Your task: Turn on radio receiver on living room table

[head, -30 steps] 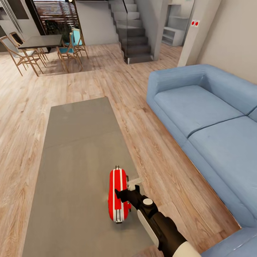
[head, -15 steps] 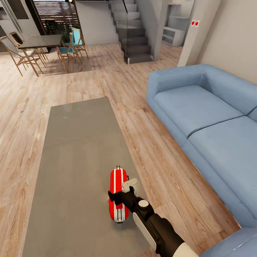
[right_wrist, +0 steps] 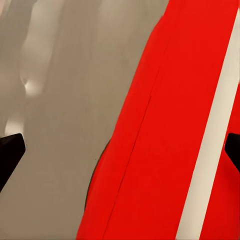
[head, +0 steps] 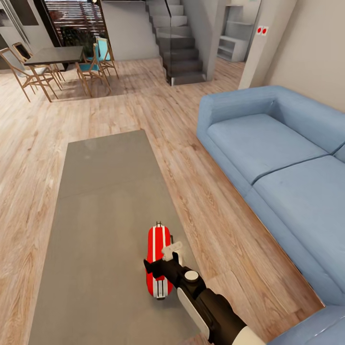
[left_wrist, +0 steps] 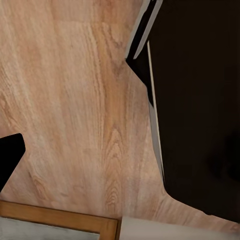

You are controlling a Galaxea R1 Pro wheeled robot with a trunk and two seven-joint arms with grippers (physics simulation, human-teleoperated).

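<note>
The red radio receiver [head: 157, 247] with white stripes stands on edge near the right side of the grey-taupe table [head: 105, 191], its dial face hidden from the head camera. My right gripper [head: 160, 264] hovers over the radio's near half, open. In the right wrist view the red body and a white stripe of the radio [right_wrist: 170, 150] lie close below, and the dark fingertips [right_wrist: 10, 150] sit far apart at the picture's edges. My left gripper [left_wrist: 120, 155] hangs over plank floor beside the robot's dark body, one fingertip [left_wrist: 9, 157] showing.
A light-blue sectional sofa [head: 278, 158] runs along the right, with a strip of wood floor between it and the table. Far back are a dark dining table with wooden chairs [head: 52, 60] and a grey staircase [head: 177, 43].
My right gripper has shifted left, from beside the radio's right edge to over its top, and the wrist has turned. The radio has stayed in place.
</note>
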